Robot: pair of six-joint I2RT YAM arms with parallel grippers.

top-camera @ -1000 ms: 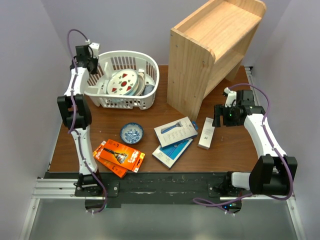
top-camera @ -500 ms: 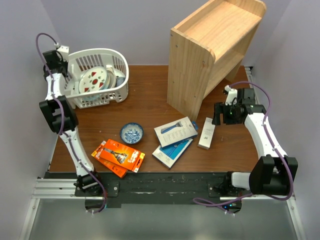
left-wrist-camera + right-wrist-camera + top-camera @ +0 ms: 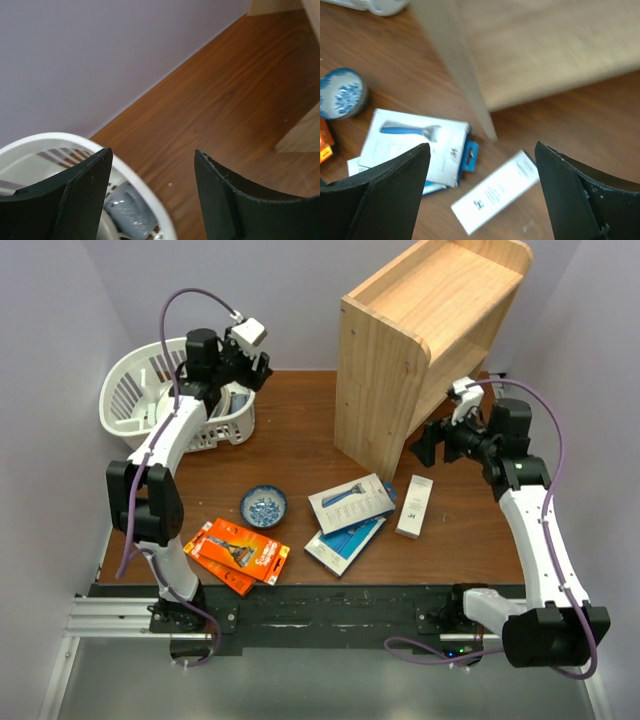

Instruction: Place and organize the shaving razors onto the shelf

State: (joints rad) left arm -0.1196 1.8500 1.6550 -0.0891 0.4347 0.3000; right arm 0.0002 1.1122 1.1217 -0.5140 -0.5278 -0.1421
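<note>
Top external, left arm (image 3: 172,435) reaching over basket (image 3: 122,392), right pincer (image 3: 425,446) beside shelf (image 3: 375,370)

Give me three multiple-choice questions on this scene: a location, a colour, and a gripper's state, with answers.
1. The small bowl sits: A. in the far right corner; B. against the near edge; C. on the table, left of the white-and-blue packs.
2. The stacked packs at the near left are: A. green; B. orange; C. black.
3. The right gripper is: A. open and empty; B. shut and empty; C. shut on a pack.
Answers: C, the overhead view shows it beside those packs; B, their fronts are bright orange; A, its wrist view shows fingers wide apart, nothing between.
</note>
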